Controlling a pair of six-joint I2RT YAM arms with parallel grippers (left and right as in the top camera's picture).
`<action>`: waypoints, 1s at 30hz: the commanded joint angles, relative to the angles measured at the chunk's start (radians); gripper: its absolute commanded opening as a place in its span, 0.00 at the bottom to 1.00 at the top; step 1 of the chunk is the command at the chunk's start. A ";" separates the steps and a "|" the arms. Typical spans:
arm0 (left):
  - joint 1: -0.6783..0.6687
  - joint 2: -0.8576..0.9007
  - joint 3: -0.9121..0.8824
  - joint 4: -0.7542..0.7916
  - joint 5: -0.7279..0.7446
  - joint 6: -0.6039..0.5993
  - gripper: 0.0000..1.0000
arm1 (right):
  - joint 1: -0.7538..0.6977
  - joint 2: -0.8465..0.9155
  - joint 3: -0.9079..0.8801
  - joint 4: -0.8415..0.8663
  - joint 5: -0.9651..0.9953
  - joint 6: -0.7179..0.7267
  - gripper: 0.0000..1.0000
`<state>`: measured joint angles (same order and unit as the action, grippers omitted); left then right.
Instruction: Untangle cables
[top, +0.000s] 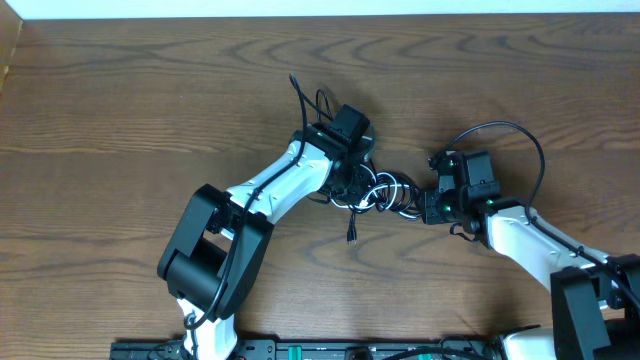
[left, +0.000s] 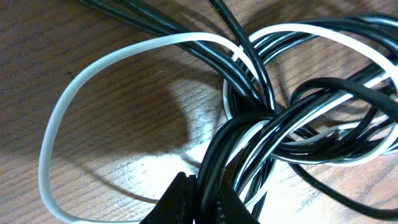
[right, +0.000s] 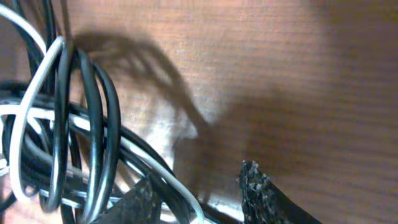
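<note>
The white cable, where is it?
In the overhead view, the white cable loops through the black cables near the middle of the table, between the left gripper and the right gripper.

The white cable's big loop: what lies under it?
Bare wooden table and shadow show under the white cable loop. At the knot, black cables cross over it, hiding its path there.

Tabletop (top: 120, 90): dark brown wood grain, long wavy figure running left to right; close up the grain shows fine scuffs and soft shadows. White strip (top: 300, 8) runs along the far edge. Pale tan piece (top: 7, 50) sits at the far left corner, mostly cut off. Black rail (top: 300, 351) with green spots lines the near edge.
</note>
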<state>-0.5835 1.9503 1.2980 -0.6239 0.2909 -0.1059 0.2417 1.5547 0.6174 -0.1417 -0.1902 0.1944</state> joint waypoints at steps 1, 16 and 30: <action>0.002 -0.022 0.002 -0.003 0.016 -0.012 0.11 | 0.009 0.003 -0.058 0.053 0.065 0.038 0.38; 0.002 -0.022 0.002 0.003 0.137 -0.012 0.11 | 0.009 0.003 -0.085 0.112 0.070 0.037 0.39; 0.002 -0.022 0.002 0.004 0.232 -0.095 0.08 | 0.008 0.103 -0.105 0.230 0.088 0.037 0.41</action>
<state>-0.5831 1.9503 1.2980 -0.6205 0.4652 -0.1833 0.2470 1.5852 0.5442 0.1062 -0.1169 0.2199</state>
